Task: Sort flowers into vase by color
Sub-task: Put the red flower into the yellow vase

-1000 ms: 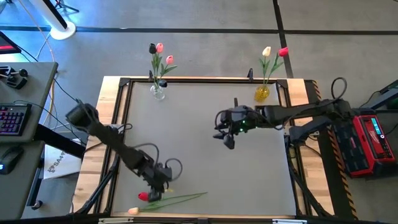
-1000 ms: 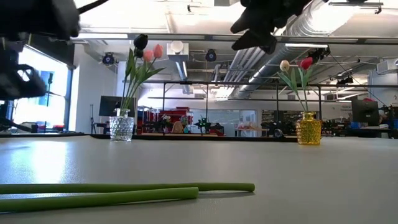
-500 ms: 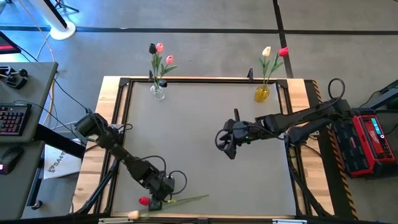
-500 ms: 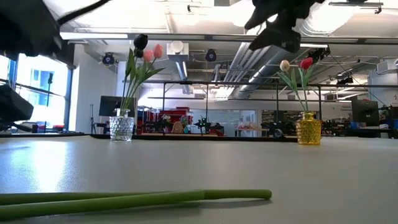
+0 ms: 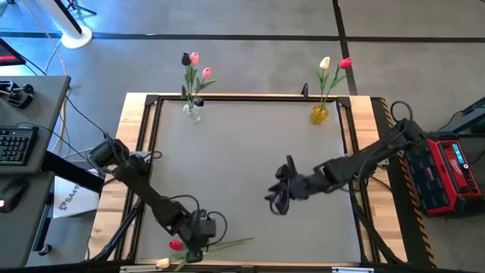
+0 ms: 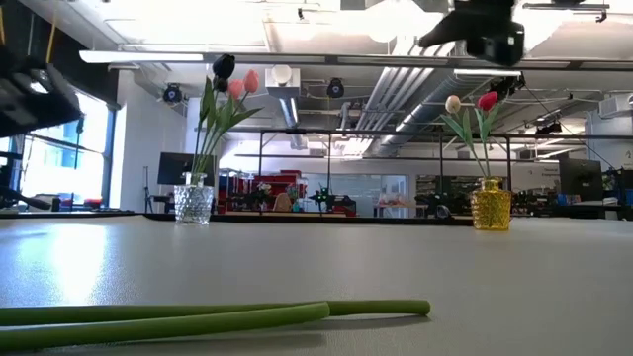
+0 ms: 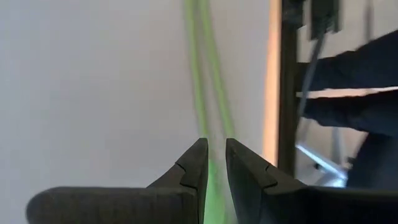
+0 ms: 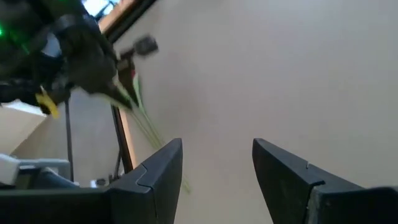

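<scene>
Two tulips lie on the table near its front edge, one with a red head (image 5: pixel 176 245) and one with a cream head (image 5: pixel 161 262). Their green stems (image 5: pixel 231 243) run toward the table's right and lie flat in the low view (image 6: pixel 218 314). My left gripper (image 5: pixel 195 244) is down on the stems just right of the red head, shut on them (image 7: pixel 214 163). My right gripper (image 5: pixel 279 200) hovers open and empty above the table's middle right (image 8: pixel 217 155). My left gripper pinches green tulip stem (image 7: pixel 216 177) between its two fingers, close to the heads' end. Whether it has one stem or both, I cannot tell. The fingers come from above and point down. The stems (image 6: pixel 376 309) lie on the table.
A clear glass vase (image 5: pixel 192 111) with pink and near-black tulips stands at the far left. An amber vase (image 5: pixel 319 114) with a cream and a red tulip stands at the far right. A black frame (image 5: pixel 227 98) rims the grey table top.
My left gripper has gone toward the table's near edge. My right gripper has gone toward the near edge, away from the amber vase. The stems' free ends have slid a little toward the table's right.
</scene>
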`<action>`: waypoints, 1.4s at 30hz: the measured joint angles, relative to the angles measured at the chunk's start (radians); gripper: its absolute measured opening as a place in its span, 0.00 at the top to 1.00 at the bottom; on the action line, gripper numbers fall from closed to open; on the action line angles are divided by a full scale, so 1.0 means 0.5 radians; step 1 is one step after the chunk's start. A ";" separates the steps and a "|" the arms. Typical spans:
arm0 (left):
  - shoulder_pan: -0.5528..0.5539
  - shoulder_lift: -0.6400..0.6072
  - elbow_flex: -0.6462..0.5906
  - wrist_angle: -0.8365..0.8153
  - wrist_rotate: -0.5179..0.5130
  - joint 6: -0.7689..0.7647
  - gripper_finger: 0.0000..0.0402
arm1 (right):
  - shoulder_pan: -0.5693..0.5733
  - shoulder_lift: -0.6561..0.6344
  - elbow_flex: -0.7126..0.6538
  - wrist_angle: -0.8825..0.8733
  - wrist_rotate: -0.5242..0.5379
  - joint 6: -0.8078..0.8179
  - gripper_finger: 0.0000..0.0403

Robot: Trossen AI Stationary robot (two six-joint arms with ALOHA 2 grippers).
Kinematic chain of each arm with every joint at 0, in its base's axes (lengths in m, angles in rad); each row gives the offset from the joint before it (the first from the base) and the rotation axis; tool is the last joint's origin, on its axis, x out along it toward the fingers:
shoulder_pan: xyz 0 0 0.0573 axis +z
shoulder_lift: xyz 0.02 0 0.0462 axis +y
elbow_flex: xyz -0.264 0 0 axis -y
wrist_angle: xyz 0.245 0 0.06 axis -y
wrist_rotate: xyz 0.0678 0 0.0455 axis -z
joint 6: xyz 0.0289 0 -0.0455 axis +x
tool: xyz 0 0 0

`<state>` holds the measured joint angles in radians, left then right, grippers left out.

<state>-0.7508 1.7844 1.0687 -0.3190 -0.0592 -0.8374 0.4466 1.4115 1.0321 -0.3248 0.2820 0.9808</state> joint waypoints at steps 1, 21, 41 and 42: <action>-0.024 0.000 0.000 -0.031 -0.048 -0.025 0.89 | 0.034 0.027 0.000 0.001 0.013 0.031 0.54; -0.278 0.000 -0.001 -0.144 -0.398 -0.134 0.84 | 0.318 0.323 0.000 0.229 0.169 0.291 0.54; -0.259 0.212 0.004 -0.054 -0.321 -0.244 0.78 | 0.311 0.323 0.000 0.199 0.168 0.227 0.54; -0.252 0.213 0.006 -0.063 -0.320 -0.221 0.80 | 0.307 0.323 0.000 0.193 0.169 0.227 0.54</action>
<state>-0.8767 1.8908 1.0715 -0.3505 -0.2190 -0.9479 0.5999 1.5730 1.0321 -0.2281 0.3664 1.0945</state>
